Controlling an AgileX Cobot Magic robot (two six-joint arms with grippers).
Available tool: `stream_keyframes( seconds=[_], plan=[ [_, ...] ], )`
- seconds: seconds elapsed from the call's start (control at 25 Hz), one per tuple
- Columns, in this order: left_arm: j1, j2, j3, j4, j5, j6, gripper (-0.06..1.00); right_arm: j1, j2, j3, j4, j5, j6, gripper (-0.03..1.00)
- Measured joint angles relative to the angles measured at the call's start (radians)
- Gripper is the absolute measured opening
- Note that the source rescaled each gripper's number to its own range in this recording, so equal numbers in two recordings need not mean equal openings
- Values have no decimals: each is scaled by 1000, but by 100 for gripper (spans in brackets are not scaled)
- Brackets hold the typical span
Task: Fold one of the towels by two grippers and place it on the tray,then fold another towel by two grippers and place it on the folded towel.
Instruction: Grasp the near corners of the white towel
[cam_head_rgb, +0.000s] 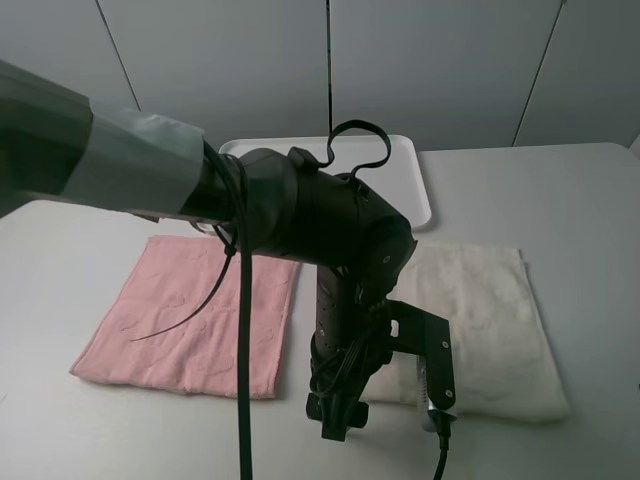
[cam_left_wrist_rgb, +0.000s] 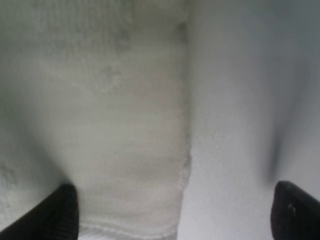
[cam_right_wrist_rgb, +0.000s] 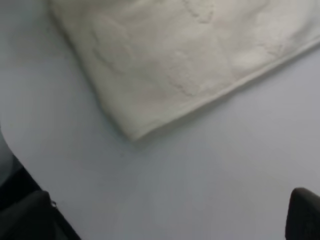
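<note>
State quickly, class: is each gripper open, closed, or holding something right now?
Left gripper: open, empty, over the cream-white towel edge.
Right gripper: open, empty, near that towel's corner.

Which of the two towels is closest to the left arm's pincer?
The cream-white square terry towel, right of the pale pink terry towel; its edge sits between the tips of the open left pincer.

The left towel (cam_head_rgb: 190, 320) and the right towel (cam_head_rgb: 495, 310) lie side by side on the desk (cam_head_rgb: 570, 200); the tray (cam_head_rgb: 408, 165) sits behind them, far centre.
</note>
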Motion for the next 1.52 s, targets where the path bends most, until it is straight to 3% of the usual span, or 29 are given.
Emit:
stream_keyframes(
  seconds=[0.32,0.6,0.84,1.52],
  plan=[
    [0,0,0,0,0,0,100,110,241,5,11,-65,-189,100],
    [0,0,0,0,0,0,100,117,305,138,34,-207,-320,100],
    [0,0,0,0,0,0,100,117,305,234,36,-356,-352,100],
    [0,0,0,7,0,0,100,117,489,238,36,-478,-381,100]
  ],
)
